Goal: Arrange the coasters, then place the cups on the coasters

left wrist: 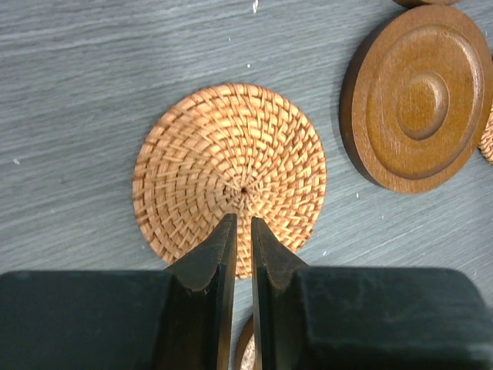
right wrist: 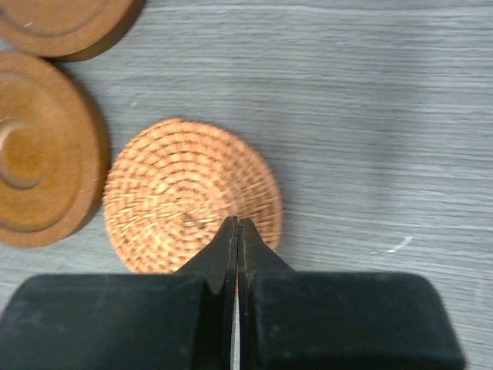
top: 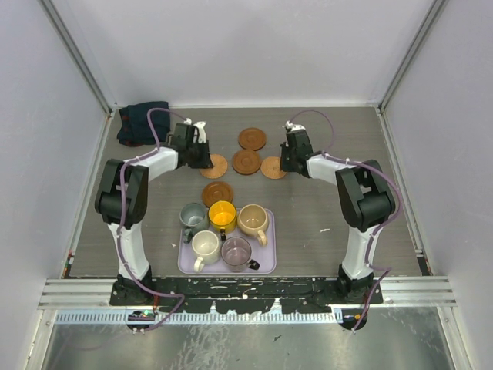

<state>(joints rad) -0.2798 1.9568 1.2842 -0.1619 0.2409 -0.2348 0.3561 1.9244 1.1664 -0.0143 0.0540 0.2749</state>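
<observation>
Five coasters (top: 246, 162): one woven under each gripper's tips, two wooden between the grippers, one wooden behind the left. Left gripper (left wrist: 240, 223) open a slit, right gripper (right wrist: 237, 223) fully closed, both empty. Five cups (top: 222, 216) on tray (top: 269, 245) toward the bases. Cloth (top: 142, 123) outboard of the left.

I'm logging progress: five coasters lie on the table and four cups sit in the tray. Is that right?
Not quite. The top view shows five cups in the tray, not four. The five coasters do lie on the table.
</observation>
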